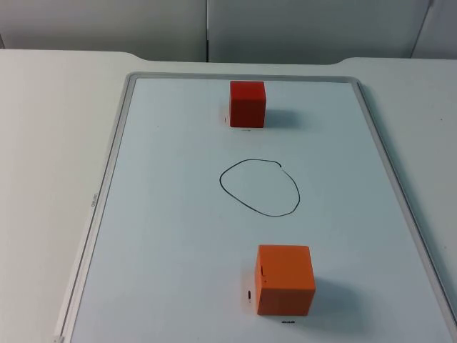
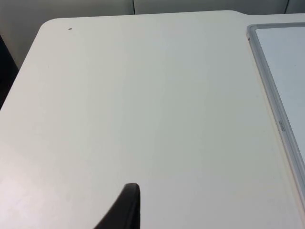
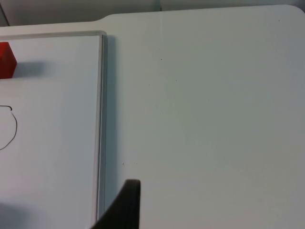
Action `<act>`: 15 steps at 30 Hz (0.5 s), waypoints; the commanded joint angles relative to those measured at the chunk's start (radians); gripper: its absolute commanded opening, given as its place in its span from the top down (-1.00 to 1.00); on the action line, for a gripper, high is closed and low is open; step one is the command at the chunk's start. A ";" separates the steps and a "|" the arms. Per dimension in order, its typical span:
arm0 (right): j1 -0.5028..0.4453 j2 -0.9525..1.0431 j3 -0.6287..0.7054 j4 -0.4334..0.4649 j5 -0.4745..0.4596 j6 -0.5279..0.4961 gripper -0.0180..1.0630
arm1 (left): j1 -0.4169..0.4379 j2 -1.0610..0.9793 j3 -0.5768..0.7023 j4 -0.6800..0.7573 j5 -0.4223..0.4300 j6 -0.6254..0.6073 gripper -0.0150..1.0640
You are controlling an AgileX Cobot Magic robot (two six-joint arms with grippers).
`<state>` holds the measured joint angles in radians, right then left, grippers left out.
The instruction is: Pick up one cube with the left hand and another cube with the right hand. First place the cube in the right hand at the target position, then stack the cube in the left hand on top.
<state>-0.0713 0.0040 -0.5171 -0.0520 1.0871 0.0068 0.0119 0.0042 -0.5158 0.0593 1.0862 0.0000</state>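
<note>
White table (image 1: 43, 143), whiteboard (image 1: 171, 236) frame print perhaps a brand, unreadable; red cube (image 1: 247, 103), orange cube (image 1: 285, 279) apart.

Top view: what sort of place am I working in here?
Likely a lab test bench: a white table against a grey partition wall, a whiteboard lying flat with a hand-drawn circle, and a red cube and an orange cube as props.

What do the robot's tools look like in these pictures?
Little can be seen. The left tool's fingertip is plain black, smooth and matte, narrowing to a rounded end, over the white table. The right tool's fingertip looks the same, black and tapered. No markings are visible on either.
</note>
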 commanded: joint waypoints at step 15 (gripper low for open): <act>0.002 -0.004 0.009 0.005 -0.010 -0.007 -0.98 | 0.004 -0.004 0.003 -0.008 -0.009 0.000 -0.98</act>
<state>-0.0713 0.0040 -0.5171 -0.0520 1.0871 0.0068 0.0119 0.0042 -0.5158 0.0593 1.0862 0.0000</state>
